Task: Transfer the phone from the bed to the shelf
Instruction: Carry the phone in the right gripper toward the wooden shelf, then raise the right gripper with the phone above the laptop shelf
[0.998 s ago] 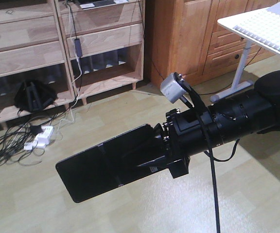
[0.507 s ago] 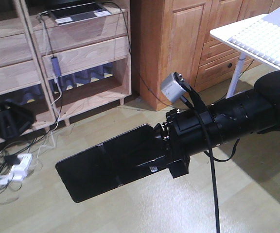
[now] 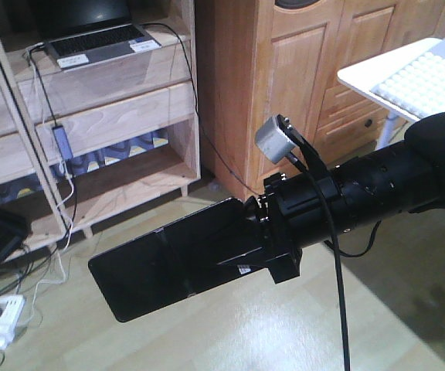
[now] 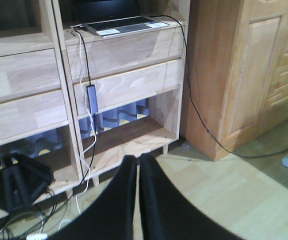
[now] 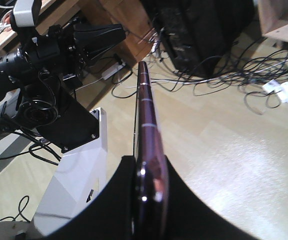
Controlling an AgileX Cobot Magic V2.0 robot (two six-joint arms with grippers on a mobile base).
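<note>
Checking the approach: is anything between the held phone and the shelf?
Nothing visible blocks it. The right gripper holds the phone over bare floor, apart from the shelf. On the shelf itself, a laptop takes up one board and a cable hangs down the front.

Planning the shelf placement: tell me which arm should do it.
Right. The right jaws clamp the phone, with the shelf ahead; the left jaws are shut and empty.

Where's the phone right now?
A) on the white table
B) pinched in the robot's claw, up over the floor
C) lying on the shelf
B: the right gripper clamps one end of the phone, which sticks out above the floor, apart from the shelf.
</note>
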